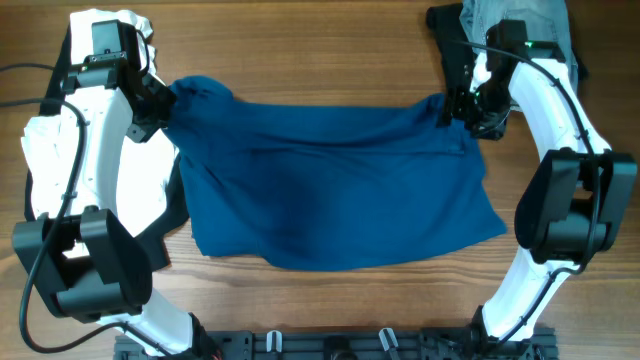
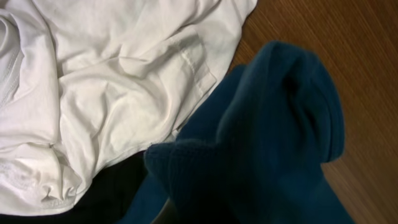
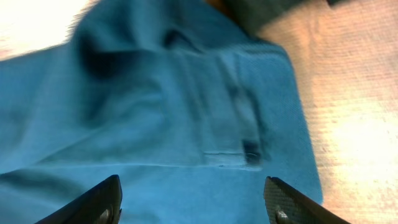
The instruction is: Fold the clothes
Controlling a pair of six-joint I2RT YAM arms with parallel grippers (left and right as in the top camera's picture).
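One-sided pull: with only one corner pinched, the blue shirt [image 1: 340, 180] could drag askew and bunch.
Left gripper [image 1: 160, 105]: closed tight on the shirt's 10 o'clock corner.
Right gripper [image 3: 193, 196]: spread wide, empty, over the 2 o'clock corner.
Shirt: mid-table, spread, soft knit, wavy hem.
White garment [image 2: 93, 81]: 9 o'clock, might snag.

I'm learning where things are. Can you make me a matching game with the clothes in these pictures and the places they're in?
Things:
1. blue shirt
2. white garment
3. denim
4. black garment

Places:
A. at the far right corner of the table
B. spread across the middle
C. peeking out between the white and the blue
D. on the left side, next to the shirt's corner

Pairs: 1-B, 2-D, 3-A, 4-C
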